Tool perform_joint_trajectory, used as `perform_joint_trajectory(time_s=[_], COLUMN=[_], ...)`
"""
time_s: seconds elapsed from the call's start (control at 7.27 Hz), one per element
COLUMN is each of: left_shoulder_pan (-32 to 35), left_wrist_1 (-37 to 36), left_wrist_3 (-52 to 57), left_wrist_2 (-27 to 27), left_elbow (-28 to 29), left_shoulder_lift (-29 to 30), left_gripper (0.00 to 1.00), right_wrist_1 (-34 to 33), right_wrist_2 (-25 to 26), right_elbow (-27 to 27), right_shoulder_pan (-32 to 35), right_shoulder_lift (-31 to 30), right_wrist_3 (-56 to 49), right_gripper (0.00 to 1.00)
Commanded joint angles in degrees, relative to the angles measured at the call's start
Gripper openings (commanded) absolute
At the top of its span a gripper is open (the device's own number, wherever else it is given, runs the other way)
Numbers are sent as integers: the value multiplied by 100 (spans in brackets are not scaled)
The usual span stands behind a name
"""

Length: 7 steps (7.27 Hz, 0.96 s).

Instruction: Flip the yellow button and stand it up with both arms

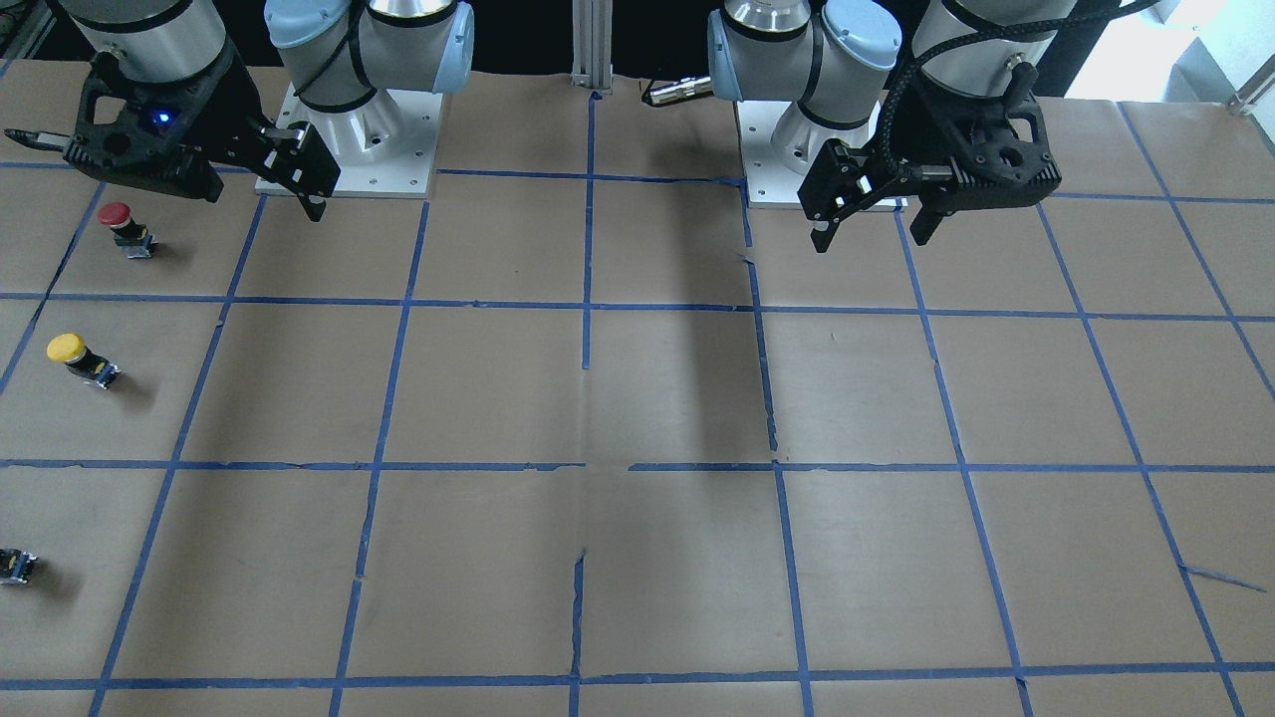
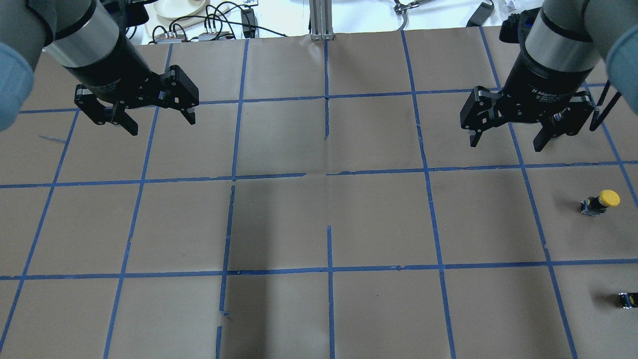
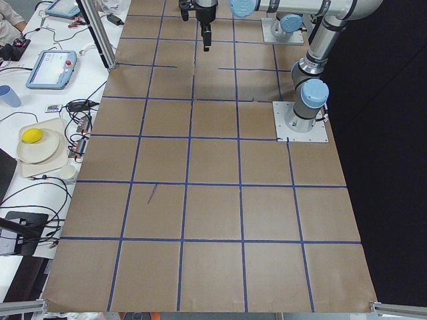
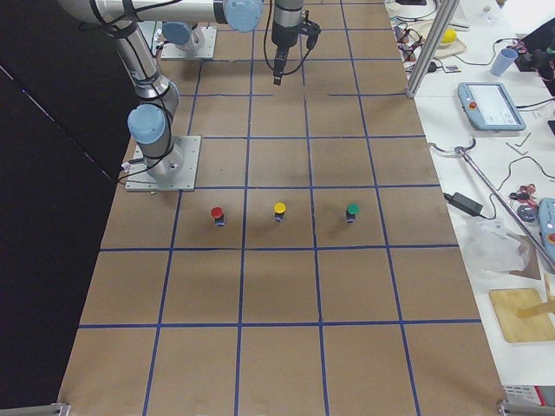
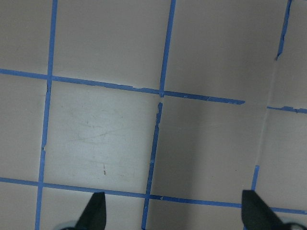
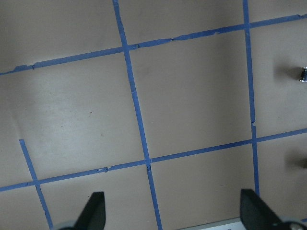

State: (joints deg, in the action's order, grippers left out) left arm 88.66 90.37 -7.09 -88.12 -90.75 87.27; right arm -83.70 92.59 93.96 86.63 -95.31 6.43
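Observation:
The yellow button has a round yellow cap on a black body and sits near the table's right edge. It also shows in the front-facing view and in the exterior right view, where it seems to stand cap up. My right gripper hangs open and empty above the table, nearer the table's middle than the button; it also shows in the front-facing view. My left gripper is open and empty far across the table, also seen in the front-facing view. Both wrist views show wide-apart fingertips over brown paper.
A red-capped button sits nearer my base than the yellow one. On the yellow one's other side is a green-capped button, cut off at the frame edge in the front-facing view. Arm base plates stand at my edge. Blue tape grids the table.

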Motion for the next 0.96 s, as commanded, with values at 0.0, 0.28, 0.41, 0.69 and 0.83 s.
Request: perform_joint_trajectory(time_s=[0.0, 0.28, 0.41, 0.69, 0.83], left_shoulder_pan=[11, 37, 38, 46, 55], left_wrist_1=[-1, -2, -2, 16, 7], left_wrist_3=[-20, -29, -29, -55, -55], left_wrist_2=[14, 14, 49, 41, 41], left_elbow=[31, 31, 31, 22, 31], left_shoulder_lift=[1, -26, -52, -17, -43], left_gripper=[100, 100, 100, 100, 100], right_wrist_1=[-14, -119, -146, -155, -164], right_wrist_2=[5, -66, -75, -57, -57], right_elbow=[-53, -88, -88, -79, -88], right_shoulder_pan=[3, 3, 11, 12, 12], right_shoulder_lift=[-67, -163, -198, -225, -225], right_wrist_3=[-2, -54, -54, -54, -63], right_gripper=[100, 100, 100, 100, 100])
